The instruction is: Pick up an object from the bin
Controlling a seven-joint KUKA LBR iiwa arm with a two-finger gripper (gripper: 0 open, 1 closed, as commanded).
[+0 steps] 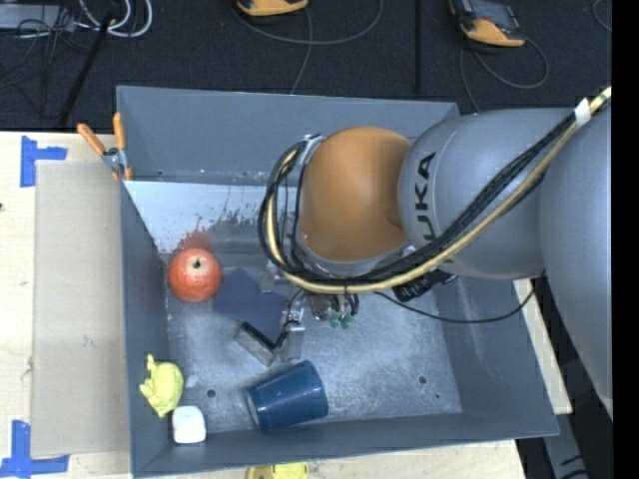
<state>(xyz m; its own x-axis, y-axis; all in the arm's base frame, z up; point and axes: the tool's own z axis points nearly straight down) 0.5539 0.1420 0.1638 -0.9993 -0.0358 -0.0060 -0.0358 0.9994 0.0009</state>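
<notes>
My gripper (296, 323) hangs under the arm's wrist in the middle of the bin, low over the floor. Right at its tip lies a small dark grey block (257, 339), tilted, and it touches or nearly touches the gripper. A flat blue-grey piece (238, 295) lies just left of the gripper, partly beneath it. A dark blue cup (289, 395) lies on its side in front of the gripper, apart from it.
A red apple (195, 274) sits at the left by the back slope. A yellow toy figure (162, 384) and a white block (189, 425) lie in the front left corner. The arm covers much of the back part of the bin's right half.
</notes>
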